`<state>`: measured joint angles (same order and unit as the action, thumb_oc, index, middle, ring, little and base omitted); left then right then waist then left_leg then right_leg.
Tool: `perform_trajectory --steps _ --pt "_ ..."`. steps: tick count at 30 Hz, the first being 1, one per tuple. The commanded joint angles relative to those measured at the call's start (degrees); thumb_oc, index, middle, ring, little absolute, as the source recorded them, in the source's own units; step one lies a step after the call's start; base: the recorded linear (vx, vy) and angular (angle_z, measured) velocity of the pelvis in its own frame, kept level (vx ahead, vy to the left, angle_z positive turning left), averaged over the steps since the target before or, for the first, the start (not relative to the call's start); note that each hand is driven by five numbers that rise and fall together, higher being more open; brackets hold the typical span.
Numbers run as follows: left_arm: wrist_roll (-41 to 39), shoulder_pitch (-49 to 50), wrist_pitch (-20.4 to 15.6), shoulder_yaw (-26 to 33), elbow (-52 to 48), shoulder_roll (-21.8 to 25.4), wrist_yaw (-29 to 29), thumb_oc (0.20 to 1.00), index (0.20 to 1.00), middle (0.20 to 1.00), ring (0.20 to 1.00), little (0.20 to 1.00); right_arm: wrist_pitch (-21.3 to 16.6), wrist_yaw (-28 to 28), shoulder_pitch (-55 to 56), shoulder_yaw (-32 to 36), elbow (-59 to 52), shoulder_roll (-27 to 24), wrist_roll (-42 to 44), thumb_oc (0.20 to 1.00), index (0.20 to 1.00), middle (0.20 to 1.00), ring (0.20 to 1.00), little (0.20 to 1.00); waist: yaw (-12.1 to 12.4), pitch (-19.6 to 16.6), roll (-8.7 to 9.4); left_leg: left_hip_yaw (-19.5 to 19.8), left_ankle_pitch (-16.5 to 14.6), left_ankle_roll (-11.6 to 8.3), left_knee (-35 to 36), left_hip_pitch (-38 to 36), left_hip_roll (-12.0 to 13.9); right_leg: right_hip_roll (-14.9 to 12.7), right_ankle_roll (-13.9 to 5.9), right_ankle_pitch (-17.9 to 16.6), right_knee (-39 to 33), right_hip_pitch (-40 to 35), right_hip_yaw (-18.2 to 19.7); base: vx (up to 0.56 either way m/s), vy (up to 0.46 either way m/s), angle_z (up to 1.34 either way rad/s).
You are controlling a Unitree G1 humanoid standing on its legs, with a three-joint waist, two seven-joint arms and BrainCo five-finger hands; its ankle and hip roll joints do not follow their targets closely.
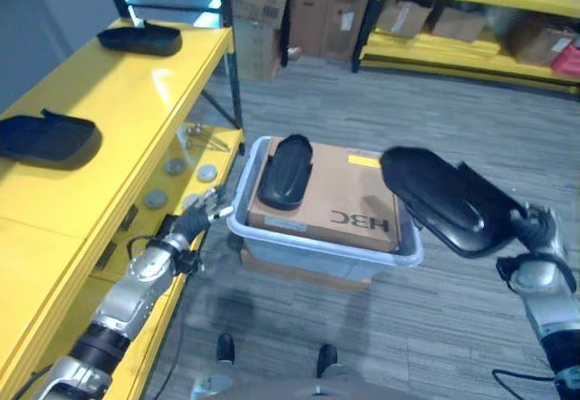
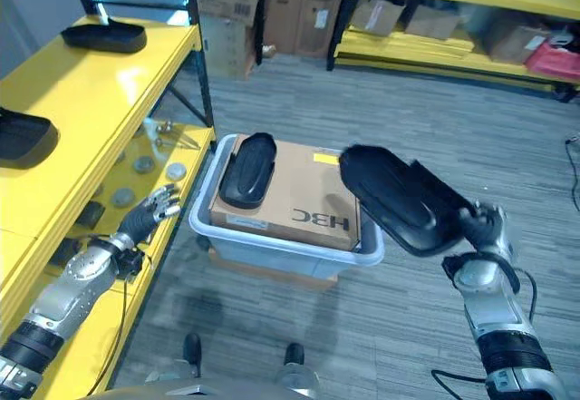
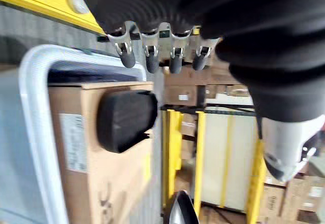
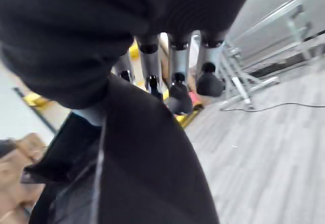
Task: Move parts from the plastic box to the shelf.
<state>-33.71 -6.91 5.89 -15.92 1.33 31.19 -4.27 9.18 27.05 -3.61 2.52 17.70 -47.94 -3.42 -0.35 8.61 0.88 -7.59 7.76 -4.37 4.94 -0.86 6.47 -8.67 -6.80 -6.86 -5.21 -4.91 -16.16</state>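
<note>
Warehouse, yellow shelving [image 1: 109, 101], stacked cardboard boxes [image 1: 299, 5], grey floor [image 1: 471, 128]

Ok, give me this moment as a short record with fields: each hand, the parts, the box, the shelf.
right hand: fingers curled on a large black part, held in the air to the right of the box
left hand: open, holding nothing, between shelf and box
plastic box: on the floor, holds a cardboard carton
part in box: one black part lying on the carton
shelf: yellow; two black parts on top, near one, far one
</note>
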Motion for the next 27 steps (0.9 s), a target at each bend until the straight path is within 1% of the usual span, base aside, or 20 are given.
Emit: perform_trajectory --steps 1,2,4,6,8,9,10,13,14,16,19,21,22,25,26,27 --pt "-5.46 -3.54 1.01 0.62 -1.52 -0.91 -1.98 1.0 1.0 1.0 1.0 1.0 -2.96 6.61 -7.52 2.25 -4.28 -6.36 -11.85 0.2 0.2 0.2 0.2 0.2 1.5 0.58 0.63 -2.55 -7.04 -0.25 0.06 -3.85 0.35 -0.45 -0.88 5.49 0.21 -1.81 -0.11 -0.03 -0.007 -0.04" --pt "-6.41 -4.12 2.44 0.47 -2.63 -1.27 -2.04 1.0 1.0 1.0 1.0 1.0 -3.56 7.55 -8.08 2.08 -6.0 -6.81 -13.66 0.2 0.2 0.2 0.2 0.2 1.4 0.34 0.78 -2.59 -7.18 -0.19 0.06 -4.04 0.37 -0.42 -0.91 5.64 0.21 -2.03 -0.09 0.0 0.0 0.0" --pt "-11.97 -6.15 5.82 -0.31 -4.18 -2.91 -1.87 1.0 1.0 1.0 1.0 1.0 -5.82 9.81 -10.74 0.71 -10.28 -8.43 -18.0 0.2 0.2 0.2 0.2 0.2 0.96 -0.45 1.19 -2.9 -7.66 0.04 0.06 -4.7 0.46 -0.37 -1.01 6.13 0.21 -2.67 -0.08 0.0 0.0 0.0" --pt "-13.54 -6.77 6.92 -0.64 -4.48 -3.47 -2.09 1.0 1.0 1.0 1.0 1.0 -6.96 10.86 -11.63 0.18 -11.04 -8.86 -18.9 0.2 0.2 0.2 0.2 0.2 0.89 -0.63 1.28 -2.99 -7.73 0.1 0.06 -4.87 0.48 -0.36 -1.02 6.21 0.21 -2.83 -0.11 0.0 0.0 0.0" --pt "-18.72 -8.63 10.05 -2.21 -5.06 -5.45 0.81 1.0 1.0 1.0 1.0 1.0 -8.64 13.39 -15.23 -1.76 -13.32 -10.0 -21.16 0.2 0.2 0.2 0.2 0.2 0.84 -1.28 1.47 -3.01 -8.06 0.34 0.06 -5.19 0.35 -0.23 -0.96 6.56 0.21 -3.23 -0.02 0.01 0.019 -0.07" --pt "-19.48 -8.94 10.34 -2.39 -5.0 -5.78 1.42 1.0 1.0 1.0 1.0 1.0 -9.04 13.89 -16.07 -2.27 -13.47 -10.33 -21.58 0.2 0.2 0.2 0.2 0.2 0.76 -1.3 1.41 -3.03 -8.16 0.38 0.06 -5.28 0.33 -0.22 -0.98 6.63 0.21 -3.31 -0.02 0.02 0.027 -0.09" --pt "-24.23 -9.84 11.81 -3.17 -4.31 -7.4 3.49 1.0 1.0 1.0 1.0 1.0 -11.87 16.26 -18.45 -3.27 -14.94 -11.19 -21.78 0.2 0.2 0.2 0.2 0.2 0.81 -1.79 1.57 -2.98 -8.47 0.5 0.06 -5.5 0.2 -0.15 -1.03 6.9 0.21 -3.57 -0.1 0.02 0.02 -0.07" --pt "-29.26 -10.42 12.12 -4.11 -2.54 -9.62 5.82 1.0 1.0 1.0 1.0 1.0 -12.94 15.9 -21.71 -4.37 -18.11 -11.54 -21.23 0.2 0.2 0.2 0.2 0.2 0.79 -2.38 1.7 -3.08 -8.96 0.62 0.06 -5.83 0.11 -0.13 -1.08 7.12 0.21 -3.82 -0.2 0.04 0.017 -0.02" --pt "-32.52 -10.26 11.85 -4.55 -1.56 -11.57 7.04 1.0 1.0 1.0 1.0 1.0 -13.64 14.69 -23.73 -5.15 -20.71 -11.27 -20.7 0.2 0.2 0.2 0.2 0.2 0.89 -2.73 1.8 -3.04 -9.32 0.72 0.06 -5.98 -0.03 -0.14 -1.13 7.27 0.21 -3.93 -0.24 0.0 0.0 0.0" --pt "-33.66 -10.01 11.72 -4.91 -1.18 -12.64 6.68 1.0 1.0 1.0 1.0 1.0 -13.34 13.78 -24.74 -5.87 -22.16 -10.81 -20.14 0.2 0.2 0.2 0.2 0.2 1.02 -2.84 1.78 -3.05 -9.5 0.79 0.06 -6.05 -0.09 -0.2 -1.13 7.3 0.21 -3.98 -0.33 0.02 0.014 -0.06" --pt "-34.49 -9.94 11.33 -6.38 -0.69 -14.35 4.82 1.0 1.0 1.0 1.0 1.0 -13.93 13.78 -26.04 -7.77 -23.53 -9.27 -19.56 0.2 0.2 0.2 0.2 0.2 1.29 -2.95 1.74 -2.97 -9.6 0.89 0.06 -6.01 -0.17 -0.31 -1.14 7.25 0.21 -3.95 -0.56 0.0 0.003 -0.02" --pt "-36.88 -10.45 9.86 -8.13 0.24 -15.94 3.58 1.0 1.0 1.0 1.0 1.0 -13.85 14.26 -28.14 -10.58 -23.87 -7.37 -19.44 0.2 0.2 0.2 0.2 0.2 1.39 -2.94 1.66 -2.99 -9.72 1.0 0.06 -6.04 -0.24 -0.35 -1.12 7.25 0.21 -3.94 -0.49 0.0 0.0 0.0" --pt "-37.43 -10.85 8.45 -8.9 0.61 -16.75 2.35 1.0 1.0 1.0 1.0 1.0 -13.74 14.2 -28.99 -11.93 -23.76 -6.22 -19.2 0.2 0.2 0.2 0.2 0.2 1.47 -2.89 1.62 -2.96 -9.77 1.01 0.06 -6.09 -0.24 -0.39 -1.14 7.23 0.21 -3.95 -0.53 0.0 0.0 0.0" --pt "-38.75 -11.59 6.88 -9.79 0.65 -17.49 0.73 1.0 1.0 1.0 1.0 1.0 -14.13 14.5 -30.23 -13.97 -23.22 -4.45 -19.5 0.2 0.2 0.2 0.2 0.2 1.62 -2.84 1.49 -2.78 -9.81 1.06 0.06 -6.13 -0.31 -0.42 -1.1 7.21 0.21 -4.0 -0.55 0.0 0.0 0.0" --pt "-39.69 -12.22 5.37 -10.46 0.65 -18.15 -0.34 1.0 1.0 1.0 1.0 1.0 -13.98 14.6 -31.55 -15.79 -22.6 -3.14 -19.87 0.2 0.2 0.2 0.2 0.2 1.68 -2.77 1.4 -2.64 -9.85 1.09 0.06 -6.15 -0.41 -0.46 -1.11 7.19 0.21 -4.05 -0.59 0.0 0.0 0.0" --pt "-40.24 -12.97 3.04 -11.31 0.38 -18.86 -2.11 1.0 1.0 1.0 1.0 1.0 -14.22 14.76 -32.15 -17.3 -22.29 -1.71 -20.05 0.2 0.2 0.2 0.2 0.2 1.87 -2.8 1.35 -2.56 -9.89 1.14 0.06 -6.17 -0.46 -0.51 -1.13 7.14 0.21 -4.06 -0.7 0.0 0.0 0.0"
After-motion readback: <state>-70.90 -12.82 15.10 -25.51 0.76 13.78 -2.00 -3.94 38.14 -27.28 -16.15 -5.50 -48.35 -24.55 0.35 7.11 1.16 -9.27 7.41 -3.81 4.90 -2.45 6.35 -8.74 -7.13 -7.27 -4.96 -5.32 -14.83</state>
